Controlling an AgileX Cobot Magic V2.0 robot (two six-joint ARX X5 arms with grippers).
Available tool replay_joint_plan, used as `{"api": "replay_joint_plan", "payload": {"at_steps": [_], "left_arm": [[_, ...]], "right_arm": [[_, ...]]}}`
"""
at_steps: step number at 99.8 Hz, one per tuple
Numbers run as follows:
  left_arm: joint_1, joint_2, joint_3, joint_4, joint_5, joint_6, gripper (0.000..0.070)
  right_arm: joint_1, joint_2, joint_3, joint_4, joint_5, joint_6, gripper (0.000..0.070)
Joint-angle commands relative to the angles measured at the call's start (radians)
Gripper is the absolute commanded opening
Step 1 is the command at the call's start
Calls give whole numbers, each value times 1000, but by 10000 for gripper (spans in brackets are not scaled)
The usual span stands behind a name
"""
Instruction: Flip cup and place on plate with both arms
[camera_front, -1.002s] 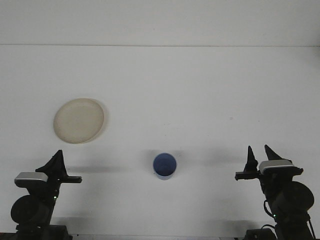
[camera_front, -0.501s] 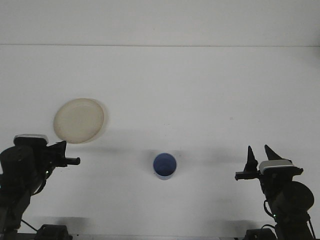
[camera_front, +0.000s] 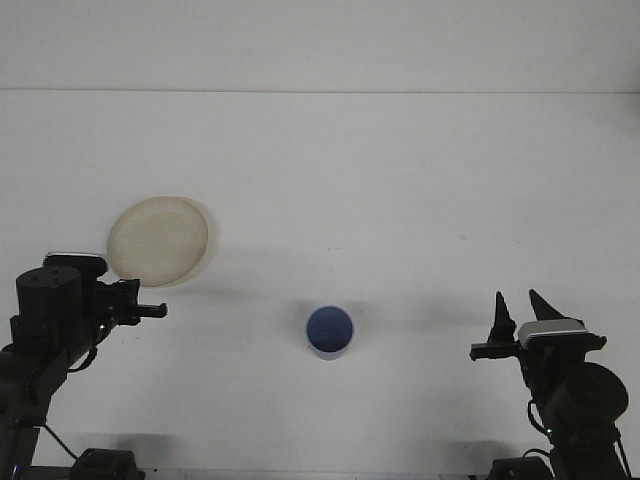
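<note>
A small blue cup (camera_front: 329, 331) stands on the white table, near the front and middle; from above I cannot tell whether its mouth faces up or down. A cream round plate (camera_front: 158, 242) lies at the left. My left gripper (camera_front: 142, 306) is raised at the front left, pointing right, just below the plate's near edge and well left of the cup. My right gripper (camera_front: 516, 296) rests at the front right, open and holding nothing, its two fingers pointing away over the table, far right of the cup.
The white table (camera_front: 400, 200) ends at a white wall along the back. Both arm bases stand at the front corners.
My left arm has lifted from its rest and swung forward and right, towards the plate's near edge. The right arm, cup and plate have not moved.
</note>
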Motion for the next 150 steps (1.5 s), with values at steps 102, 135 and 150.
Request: {"api": "replay_joint_plan", "payload": {"at_steps": [102,135,150], "left_arm": [[-423,362,356,-188,5,-64,432],[-675,636,476,-173,4,-61,433],[-735,735,520,-176,-7,-60,433]], "right_arm": [[0,1,3,6,0,6,341],[0,1,3,6,0,6,341],[0,1,3,6,0,6,341]]}}
